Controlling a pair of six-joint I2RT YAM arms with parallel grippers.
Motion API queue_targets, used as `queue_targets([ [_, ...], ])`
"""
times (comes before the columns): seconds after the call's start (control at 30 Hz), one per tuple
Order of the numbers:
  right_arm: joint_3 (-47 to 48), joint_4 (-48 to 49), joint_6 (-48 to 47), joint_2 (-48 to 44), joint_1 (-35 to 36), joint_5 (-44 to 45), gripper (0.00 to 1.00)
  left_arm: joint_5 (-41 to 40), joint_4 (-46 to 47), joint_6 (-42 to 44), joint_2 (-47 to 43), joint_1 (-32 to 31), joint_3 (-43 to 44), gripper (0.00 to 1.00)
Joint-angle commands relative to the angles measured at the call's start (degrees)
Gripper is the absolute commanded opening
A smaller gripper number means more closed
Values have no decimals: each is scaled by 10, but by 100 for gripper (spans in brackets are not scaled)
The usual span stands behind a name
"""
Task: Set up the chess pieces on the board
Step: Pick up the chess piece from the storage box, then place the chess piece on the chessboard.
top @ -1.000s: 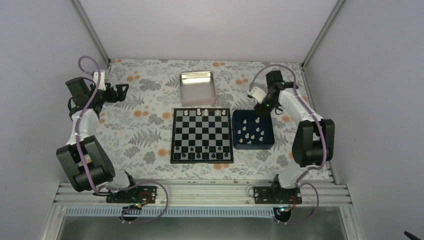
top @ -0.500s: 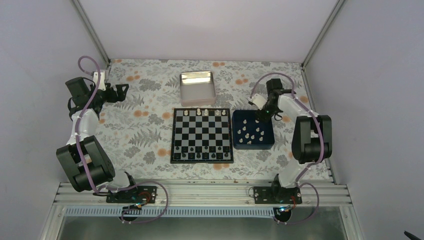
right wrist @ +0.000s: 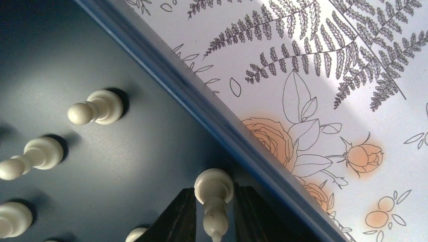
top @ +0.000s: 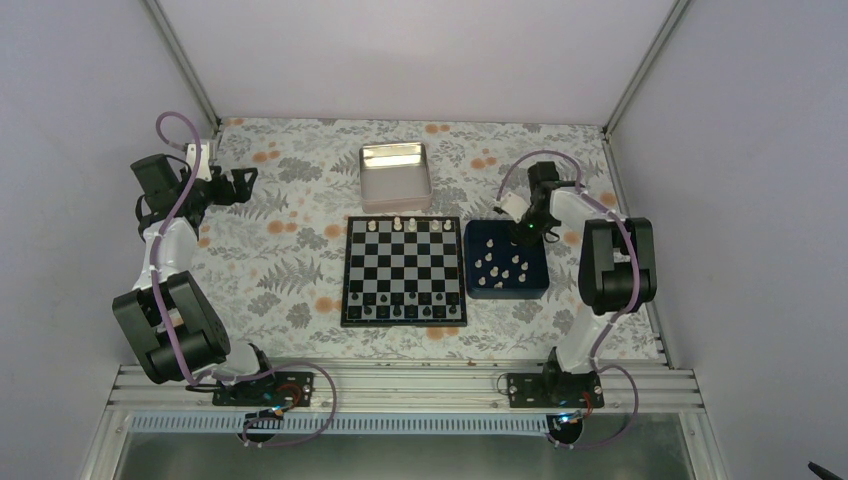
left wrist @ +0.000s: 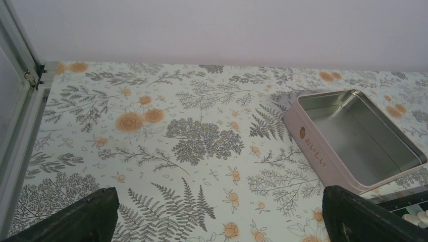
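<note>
Pick-up step. Right gripper (right wrist: 214,194) low by middle of far wall of dark blue square tray (right wrist: 166,75), fingers either side of cream bishop (right wrist: 214,184); squeezing or not, cannot tell. Left gripper (top: 236,186) wide open, empty, far left. Next: pinch softly, lift, carry left to black-and-white chequered board (top: 404,272).

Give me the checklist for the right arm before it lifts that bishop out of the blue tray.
1. Cream bishop sits between the fingers of the right gripper: ok.
2. Fingers firmly closed on that bishop: cannot tell.
3. Neighbouring cream pawns stand apart from the fingers: ok.
4. Clearance between the outer finger and the wall of the dark blue square tray: cannot tell; they are very close.
5. Flat black-and-white chequered board has free squares on its far side: ok.
6. Left gripper open and off to the side of the board: ok.
</note>
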Motion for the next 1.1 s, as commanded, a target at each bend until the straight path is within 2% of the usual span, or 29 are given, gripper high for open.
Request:
queue_targets([
  [0.0, -2, 4, 3, 4, -6, -6, 19, 15, 2, 10, 4, 4, -6, 100],
  [0.13, 11, -13, 3, -3, -5, -9, 5, 15, 2, 10, 6, 5, -6, 100],
  [0.33, 47, -66, 7, -35, 16, -9, 4, 18, 1, 9, 3, 4, -5, 100],
  [0.57, 149, -138, 25, -50, 108, -21, 5, 18, 2, 9, 2, 4, -5, 100],
  [0.77, 290, -181, 33, 21, 191, -12, 6, 16, 1, 8, -2, 4, -3, 100],
  [1.07, 440, -216, 25, 158, 258, -20, 8, 15, 0, 8, -5, 7, -4, 100],
])
